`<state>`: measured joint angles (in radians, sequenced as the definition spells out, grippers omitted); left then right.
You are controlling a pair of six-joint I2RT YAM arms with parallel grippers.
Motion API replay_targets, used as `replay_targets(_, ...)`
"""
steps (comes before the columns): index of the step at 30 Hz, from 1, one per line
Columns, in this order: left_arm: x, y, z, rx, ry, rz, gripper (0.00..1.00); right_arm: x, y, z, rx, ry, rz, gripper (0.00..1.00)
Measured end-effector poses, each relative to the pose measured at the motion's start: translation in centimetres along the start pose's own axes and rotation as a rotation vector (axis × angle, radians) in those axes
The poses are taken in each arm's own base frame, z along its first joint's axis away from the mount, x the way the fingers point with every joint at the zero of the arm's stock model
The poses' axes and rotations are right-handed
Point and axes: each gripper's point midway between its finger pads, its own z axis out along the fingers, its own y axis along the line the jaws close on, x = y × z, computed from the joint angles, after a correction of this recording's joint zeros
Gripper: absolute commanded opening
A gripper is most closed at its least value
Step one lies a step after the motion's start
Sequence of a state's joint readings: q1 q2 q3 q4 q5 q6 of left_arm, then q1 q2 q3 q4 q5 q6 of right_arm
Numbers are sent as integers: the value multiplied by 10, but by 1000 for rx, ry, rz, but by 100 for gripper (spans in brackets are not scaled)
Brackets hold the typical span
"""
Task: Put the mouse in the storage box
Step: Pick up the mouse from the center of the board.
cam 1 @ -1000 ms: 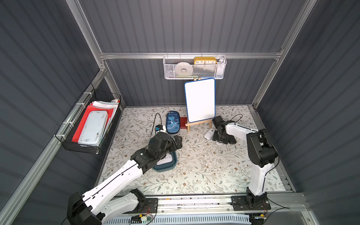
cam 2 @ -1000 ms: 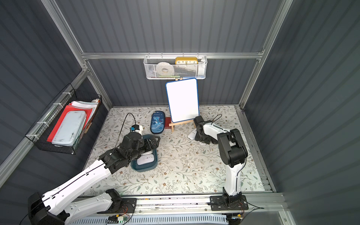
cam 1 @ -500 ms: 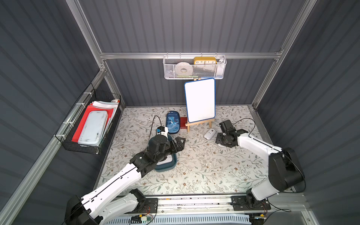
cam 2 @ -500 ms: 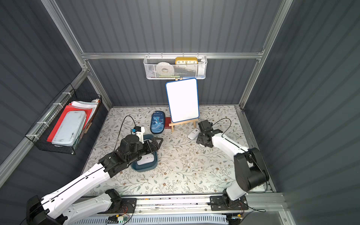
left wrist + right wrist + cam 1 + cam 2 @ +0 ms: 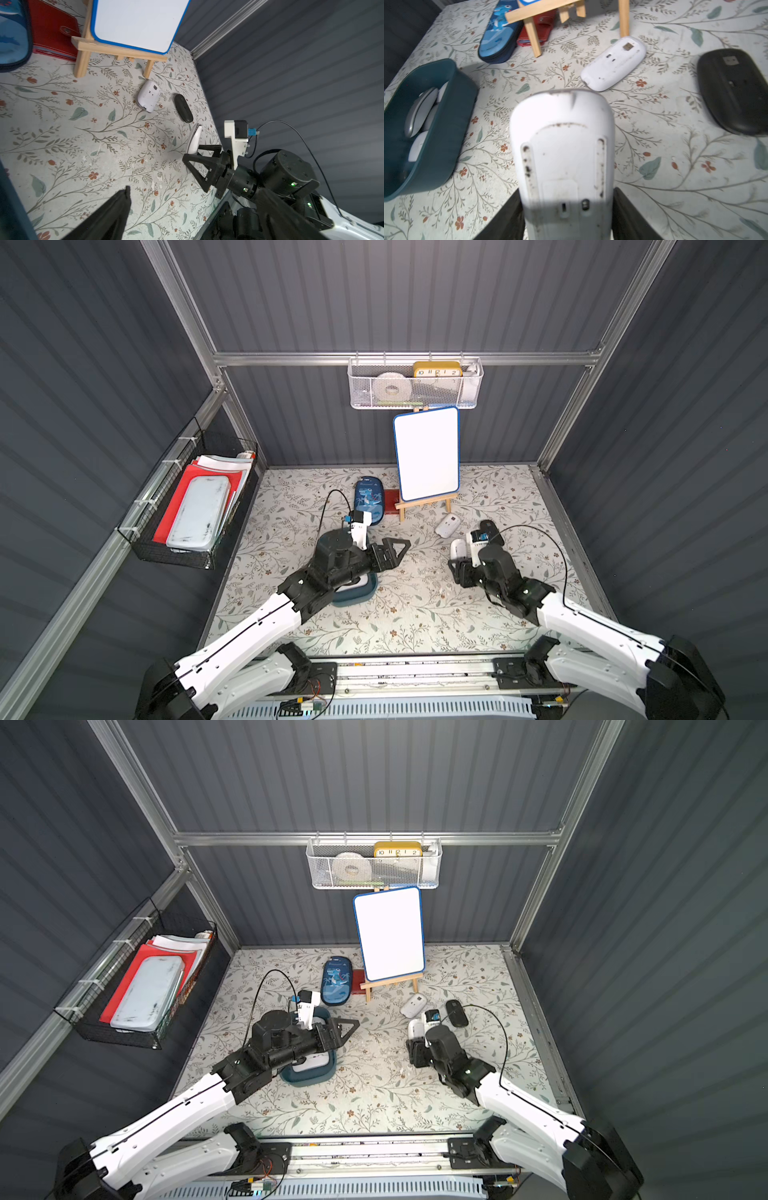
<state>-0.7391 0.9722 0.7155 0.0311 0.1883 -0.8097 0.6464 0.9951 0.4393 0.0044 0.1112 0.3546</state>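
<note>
Since a second before, my right arm [image 5: 590, 626] had drawn back from the easel [image 5: 424, 504] toward 6 o'clock. It had lifted the mouse [image 5: 562, 145] off the mat [image 5: 415, 614]. My left arm [image 5: 249, 630] had swung its tip toward 3 o'clock, off the box [image 5: 442, 124].

My right arm lay low and stretched toward 10 o'clock. My right gripper [image 5: 564, 209] was clamped narrow on the mouse's rear end, its underside facing my wrist camera. My left gripper [image 5: 392, 551] hovered spread wide and empty, just beyond the box's 2 o'clock corner.

The box sat at 9 o'clock of the held mouse, well apart, with several white mice [image 5: 420, 112] inside. A loose white mouse [image 5: 413, 1005] and a black mouse [image 5: 456, 1013] lay on the mat at 12 and 1 o'clock of my right gripper.
</note>
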Motion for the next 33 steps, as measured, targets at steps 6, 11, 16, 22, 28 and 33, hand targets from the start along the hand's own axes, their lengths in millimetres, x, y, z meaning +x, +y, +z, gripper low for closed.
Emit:
replay_targets(6, 7, -6, 19, 70, 52, 8, 99, 26, 39, -1, -155, -19, -155, 38)
replay_targets(11, 21, 0, 43, 97, 121, 2, 99, 38, 55, -6, -228, -28, -234, 38)
replay_targets(16, 42, 10, 64, 88, 198, -1, 97, 31, 62, -11, -267, -76, -253, 38)
replay_targets(22, 54, 7, 73, 105, 234, 6, 94, 29, 63, -12, -272, -89, -259, 38)
replay_targets(28, 73, 17, 90, 88, 285, -5, 84, 30, 65, -11, -281, -89, -264, 38)
replay_targets(33, 91, 22, 115, 51, 345, -6, 75, 31, 66, -10, -288, -81, -269, 38)
